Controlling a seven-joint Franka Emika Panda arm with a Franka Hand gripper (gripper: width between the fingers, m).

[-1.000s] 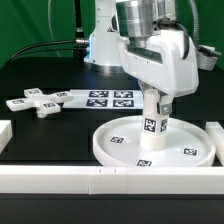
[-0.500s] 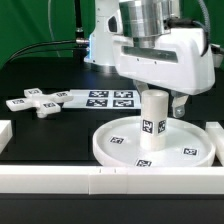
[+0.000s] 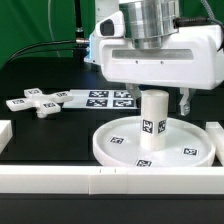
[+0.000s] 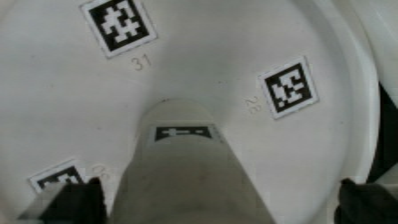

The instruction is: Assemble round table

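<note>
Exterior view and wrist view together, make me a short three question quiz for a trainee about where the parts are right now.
1. True or false: the leg stands upright on the round disc.
2. The cross-shaped piece lies: A on the round disc; B on the table, at the exterior view's left; C on top of the leg.
3. Fill in: the gripper is ___.
Key: 1 true; 2 B; 3 open.
</note>
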